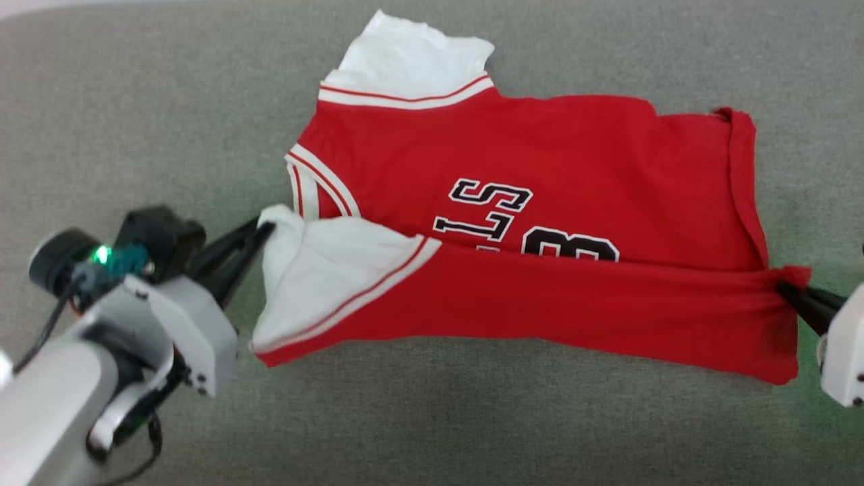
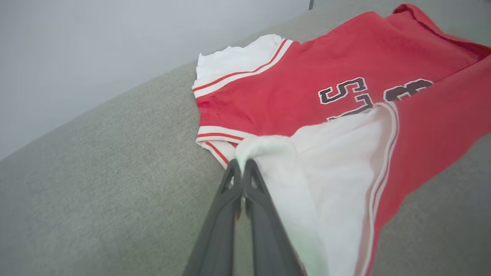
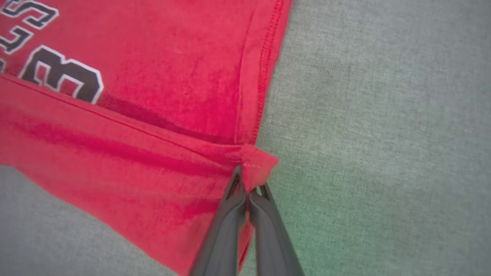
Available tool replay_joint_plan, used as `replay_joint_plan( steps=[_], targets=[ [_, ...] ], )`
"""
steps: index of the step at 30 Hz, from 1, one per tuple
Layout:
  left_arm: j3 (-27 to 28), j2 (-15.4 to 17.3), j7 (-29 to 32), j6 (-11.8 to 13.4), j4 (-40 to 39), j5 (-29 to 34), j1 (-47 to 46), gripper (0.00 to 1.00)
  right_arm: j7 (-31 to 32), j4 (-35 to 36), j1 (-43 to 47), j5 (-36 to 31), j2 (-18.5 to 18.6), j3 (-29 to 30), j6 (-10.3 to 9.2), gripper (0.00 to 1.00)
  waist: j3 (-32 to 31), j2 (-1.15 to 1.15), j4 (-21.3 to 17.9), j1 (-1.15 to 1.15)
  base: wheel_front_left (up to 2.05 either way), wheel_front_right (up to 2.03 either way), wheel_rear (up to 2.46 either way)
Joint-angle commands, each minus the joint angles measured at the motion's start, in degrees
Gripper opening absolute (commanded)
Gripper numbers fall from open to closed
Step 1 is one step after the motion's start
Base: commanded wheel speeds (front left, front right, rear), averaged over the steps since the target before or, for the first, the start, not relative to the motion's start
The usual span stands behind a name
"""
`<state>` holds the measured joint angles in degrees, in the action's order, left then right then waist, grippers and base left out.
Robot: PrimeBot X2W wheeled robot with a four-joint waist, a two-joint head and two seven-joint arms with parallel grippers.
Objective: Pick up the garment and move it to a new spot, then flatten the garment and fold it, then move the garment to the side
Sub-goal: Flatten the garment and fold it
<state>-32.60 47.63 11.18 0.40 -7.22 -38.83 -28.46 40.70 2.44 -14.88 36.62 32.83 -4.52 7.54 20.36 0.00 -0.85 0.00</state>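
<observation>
Both arms reach inward from opposite sides, each with its 2 dark fingers pinched together. The left gripper [image 1: 264, 231] clamps the white sleeve and the right gripper [image 1: 783, 288] the hem corner of the soft red jersey-style garment [image 1: 540, 148]. Its near edge is folded over the lettering, and it lies on grey woven upholstery [image 1: 135, 101].

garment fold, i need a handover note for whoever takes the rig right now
Grips: left end effector shut on the near white sleeve; right end effector shut on the hem corner.
Where: garment lies on the grey surface, near long side folded over part of the lettering.
Done: spread flat, first fold turned over.
Left: release, finish folding, move it aside.
</observation>
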Motion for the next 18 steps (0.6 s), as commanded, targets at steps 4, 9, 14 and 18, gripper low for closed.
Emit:
replay_joint_plan(
  steps=[4,9,14,18],
  targets=[
    [-1.66,-2.69,1.25,-3.77,6.70,-0.20,-5.82,0.00,0.10,-3.41,-4.84,-0.78,-0.13,-2.98,-0.11,0.00,3.29,0.00,-0.15,0.00,0.00,0.00,0.00],
    [-4.28,-5.29,2.95,-6.28,13.63,-1.10,-9.80,0.05,0.72,-7.10,-7.63,-0.29,-0.43,-5.80,-0.11,0.00,4.73,0.00,0.02,0.00,0.00,0.00,0.00],
    [-7.01,-7.45,8.29,-7.42,19.26,-4.56,-13.11,0.09,0.72,-9.48,-9.66,-0.21,-1.02,-7.69,-0.11,0.00,5.49,0.00,0.11,0.00,0.00,0.00,0.00],
    [-9.09,-8.83,15.53,-7.60,23.55,-8.43,-15.82,0.05,1.17,-10.73,-10.95,0.12,-1.24,-8.97,-0.11,0.00,5.94,0.00,0.13,0.00,0.00,0.00,0.00]
  ],
)
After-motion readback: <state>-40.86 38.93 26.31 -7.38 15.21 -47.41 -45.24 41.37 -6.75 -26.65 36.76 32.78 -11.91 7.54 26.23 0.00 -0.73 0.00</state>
